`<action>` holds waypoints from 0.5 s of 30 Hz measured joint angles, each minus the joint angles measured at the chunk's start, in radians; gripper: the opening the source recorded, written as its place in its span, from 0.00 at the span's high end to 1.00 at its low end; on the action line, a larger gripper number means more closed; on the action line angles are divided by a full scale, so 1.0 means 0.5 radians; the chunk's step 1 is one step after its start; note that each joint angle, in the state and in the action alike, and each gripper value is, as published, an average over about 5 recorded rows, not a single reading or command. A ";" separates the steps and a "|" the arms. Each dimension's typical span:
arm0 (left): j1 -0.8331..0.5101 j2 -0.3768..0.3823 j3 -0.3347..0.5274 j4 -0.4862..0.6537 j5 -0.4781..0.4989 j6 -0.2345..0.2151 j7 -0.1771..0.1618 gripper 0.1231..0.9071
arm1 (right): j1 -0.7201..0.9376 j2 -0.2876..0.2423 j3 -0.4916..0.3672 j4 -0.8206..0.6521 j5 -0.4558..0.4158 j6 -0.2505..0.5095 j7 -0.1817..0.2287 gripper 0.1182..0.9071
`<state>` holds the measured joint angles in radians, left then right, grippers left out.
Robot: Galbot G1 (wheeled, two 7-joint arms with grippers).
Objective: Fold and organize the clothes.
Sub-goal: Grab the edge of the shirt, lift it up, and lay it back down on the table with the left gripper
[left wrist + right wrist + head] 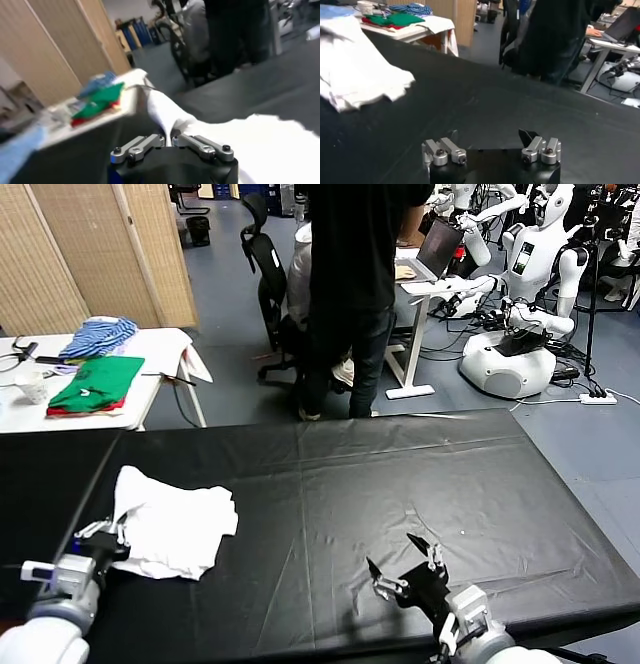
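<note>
White T-shirt (170, 529) lies crumpled on the black table (400, 484), left side, long axis running from near edge to far. Left gripper (100, 536) has its jaws closed on the shirt's near-left edge. Right gripper (405, 566) hovers near the table's front edge, jaws spread wide, empty.

White T-shirt (170, 529), rumpled, loosely bunched, lying on black table's left side

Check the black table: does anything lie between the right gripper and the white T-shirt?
Nothing visible does. Only bare black table separates the open right gripper from the white T-shirt, whose left edge the left gripper pinches.
</note>
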<state>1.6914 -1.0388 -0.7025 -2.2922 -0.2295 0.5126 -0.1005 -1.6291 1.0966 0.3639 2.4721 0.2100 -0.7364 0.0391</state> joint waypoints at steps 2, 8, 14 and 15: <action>-0.028 0.006 0.069 -0.002 -0.065 -0.045 0.004 0.93 | -0.015 0.012 -0.001 0.001 -0.004 0.000 0.003 0.00; -0.135 0.050 0.272 -0.001 -0.339 -0.159 0.005 0.93 | -0.056 0.047 0.016 0.001 -0.026 0.000 0.008 0.00; -0.274 0.076 0.497 0.030 -0.564 -0.154 -0.021 0.93 | -0.096 0.090 0.032 -0.025 -0.090 0.000 0.008 0.00; -0.299 0.077 0.535 0.034 -0.605 -0.151 -0.027 0.93 | -0.102 0.097 0.032 -0.029 -0.101 0.000 0.008 0.00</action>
<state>1.5420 -1.0003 -0.4351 -2.2752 -0.5318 0.4371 -0.1143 -1.6803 1.1449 0.3801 2.4579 0.1596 -0.7364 0.0431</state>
